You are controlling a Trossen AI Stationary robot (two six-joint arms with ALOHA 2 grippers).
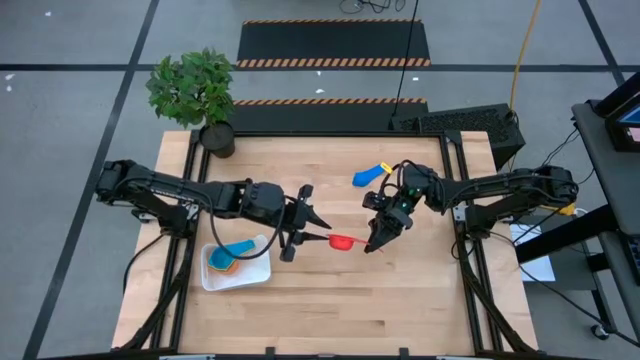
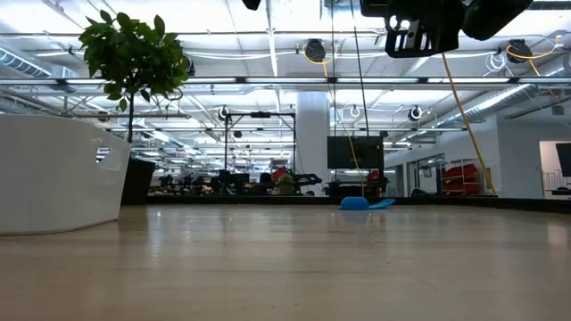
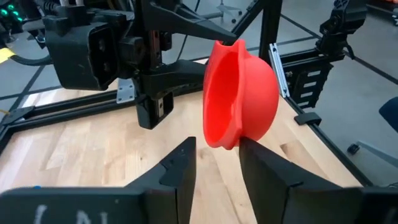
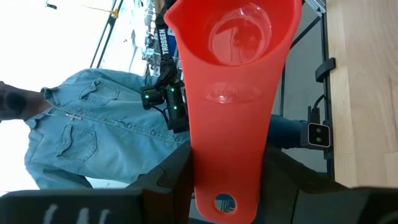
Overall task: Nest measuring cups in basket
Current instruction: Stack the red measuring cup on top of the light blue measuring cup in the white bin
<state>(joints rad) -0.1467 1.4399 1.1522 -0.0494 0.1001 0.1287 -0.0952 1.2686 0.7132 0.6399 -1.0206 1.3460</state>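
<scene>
A red measuring cup hangs above the table's middle, with my right gripper shut on its handle from the right. My left gripper is open and faces it from the left. Its fingertips stand on either side of the bowl's lower rim. The white basket lies near the left front and holds a light blue cup and an orange cup. A dark blue cup and a yellow cup rest on the table at the far right. My right gripper pinches the red cup's flat handle between its two fingers, near the free end with the hole. The fingers come level from the table's right, along the handle. The cup is lifted clear, its bowl pointing away toward the left gripper. My left gripper has one fingertip close against the bowl's outside; whether it touches, I cannot tell.
A potted plant stands at the table's far left corner. A person in a denim jacket is beyond the table. Bare wood lies along the near edge.
</scene>
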